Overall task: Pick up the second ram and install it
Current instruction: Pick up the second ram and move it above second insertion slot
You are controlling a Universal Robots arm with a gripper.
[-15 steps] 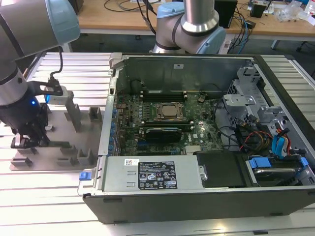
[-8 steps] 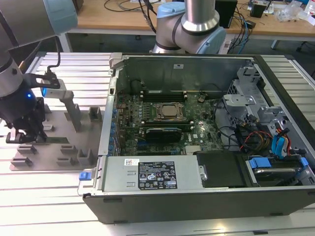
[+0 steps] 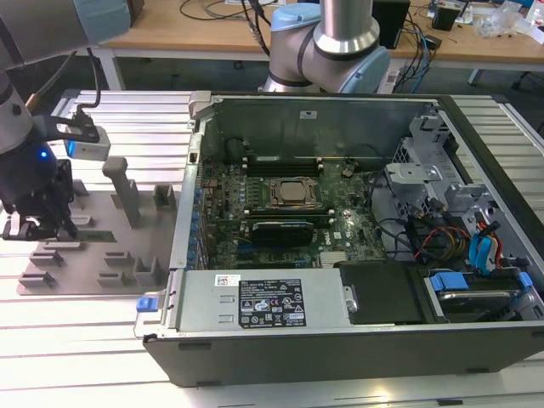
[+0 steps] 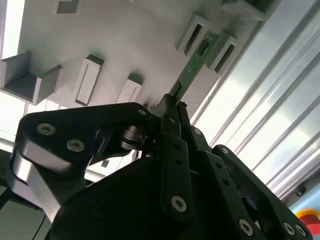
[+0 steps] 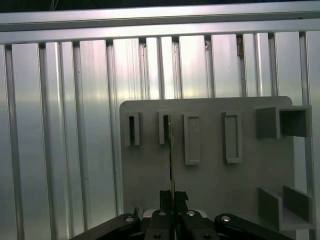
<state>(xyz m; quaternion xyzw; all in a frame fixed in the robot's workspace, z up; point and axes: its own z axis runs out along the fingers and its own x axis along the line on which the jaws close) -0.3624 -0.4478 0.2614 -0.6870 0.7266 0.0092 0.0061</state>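
In the exterior view the gripper point(image 3: 47, 225) hangs over the grey holder tray point(image 3: 102, 204). The tray sits on the ribbed counter point(image 3: 85, 331) at about nine o'clock from the one open computer case point(image 3: 340, 340), with its green motherboard point(image 3: 340, 229) face up inside.

The wrist views show the grasp itself. In the second wrist view the two dark fingers point(image 4: 171, 127) are pinching the near end of the second ram point(image 4: 196, 60), a narrow green stick. Its far end lies between two slotted posts point(image 4: 192, 35) of the tray point(image 4: 125, 40). In the first wrist view the same stick point(image 5: 171, 150) appears edge-on as a thin line rising out of the pinched fingers point(image 5: 165, 197). It reaches up just beside the second post point(image 5: 164, 127) in a row of four slotted posts. Two open-sided brackets point(image 5: 280, 122) stand on the tray point(image 5: 210, 180) beyond that row. One ram is in the grasp.
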